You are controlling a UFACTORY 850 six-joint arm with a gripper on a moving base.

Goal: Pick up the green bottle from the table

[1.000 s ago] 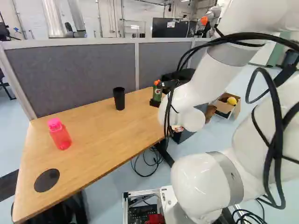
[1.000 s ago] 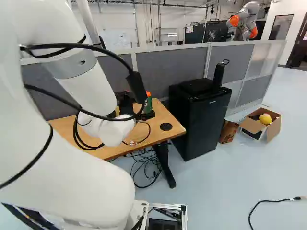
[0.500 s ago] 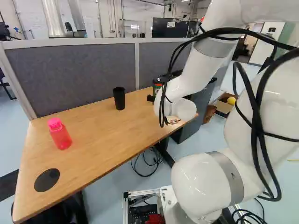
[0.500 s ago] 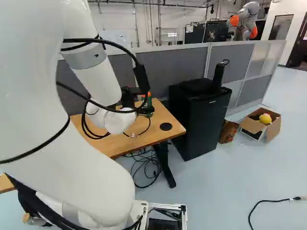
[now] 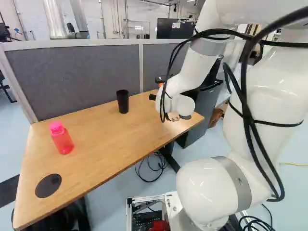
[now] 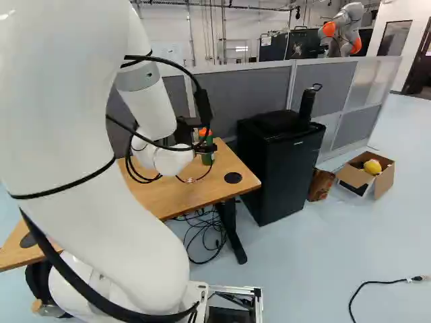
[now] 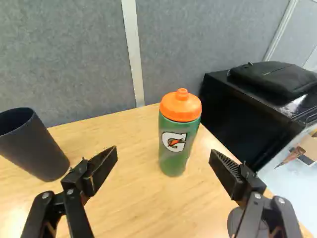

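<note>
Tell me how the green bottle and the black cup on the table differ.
The green bottle is closed by an orange lid; the black cup is open at the top. The bottle carries a large white mark, while the cup's visible side is plain. The bottle's lid is domed, whereas the cup ends in a wide rim. Both stand upright on the table.

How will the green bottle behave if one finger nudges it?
The green bottle is tall and narrow, so a push near its orange lid may tip it. Its smooth, round side could slip or turn. Its weight I cannot judge: the contents don't show.
</note>
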